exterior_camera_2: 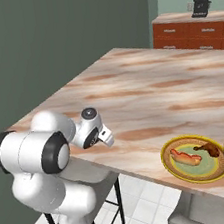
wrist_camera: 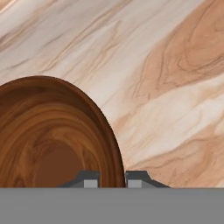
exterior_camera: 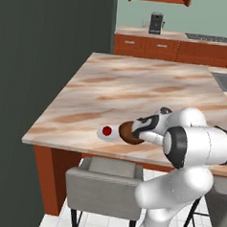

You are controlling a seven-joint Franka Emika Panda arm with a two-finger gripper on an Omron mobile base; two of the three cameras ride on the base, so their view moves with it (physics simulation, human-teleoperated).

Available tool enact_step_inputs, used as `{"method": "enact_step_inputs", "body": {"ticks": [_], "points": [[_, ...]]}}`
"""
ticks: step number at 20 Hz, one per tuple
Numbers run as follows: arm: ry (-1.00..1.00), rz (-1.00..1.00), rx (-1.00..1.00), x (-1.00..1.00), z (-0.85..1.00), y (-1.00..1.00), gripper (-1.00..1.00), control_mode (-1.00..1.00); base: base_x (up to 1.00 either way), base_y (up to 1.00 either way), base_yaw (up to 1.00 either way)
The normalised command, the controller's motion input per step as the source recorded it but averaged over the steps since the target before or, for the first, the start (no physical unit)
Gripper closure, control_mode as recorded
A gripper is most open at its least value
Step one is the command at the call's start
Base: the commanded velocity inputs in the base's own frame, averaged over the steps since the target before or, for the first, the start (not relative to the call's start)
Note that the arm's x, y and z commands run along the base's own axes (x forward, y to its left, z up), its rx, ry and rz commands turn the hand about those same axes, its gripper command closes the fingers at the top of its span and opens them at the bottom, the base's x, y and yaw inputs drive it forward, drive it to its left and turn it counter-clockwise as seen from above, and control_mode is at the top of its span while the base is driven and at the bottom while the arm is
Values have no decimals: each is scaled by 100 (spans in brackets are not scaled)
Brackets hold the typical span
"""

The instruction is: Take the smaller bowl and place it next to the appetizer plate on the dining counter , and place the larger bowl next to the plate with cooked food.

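The pincer [wrist_camera: 112,179] gripped the brown bowl's [wrist_camera: 52,135] rim, one finger inside, one outside; the white plate [exterior_camera: 107,132] sat just beyond it on the counter [exterior_camera: 136,88].

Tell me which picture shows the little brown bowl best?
The hand view: the smaller bowl fills its left side, wood grain clear, the gripper pinching its rim. In the left base view, the arm half hides it, beside the appetizer plate.

Glossy white arm [exterior_camera: 189,154], dark joints
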Motion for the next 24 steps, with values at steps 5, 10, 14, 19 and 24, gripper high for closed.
{"method": "enact_step_inputs", "body": {"ticks": [5,10,14,19,24], "points": [[0,0,-3,26,-22,7,100,-100,0,0,0],[0,0,-1,14,-12,12,100,-100,0,0,0],[-3,0,-1,-1,0,17,-100,-100,0,0,0],[-5,0,1,0,45,2,-100,-100,0,0,0],[-2,8,3,-24,100,0,-100,-100,0,0,0]]}}
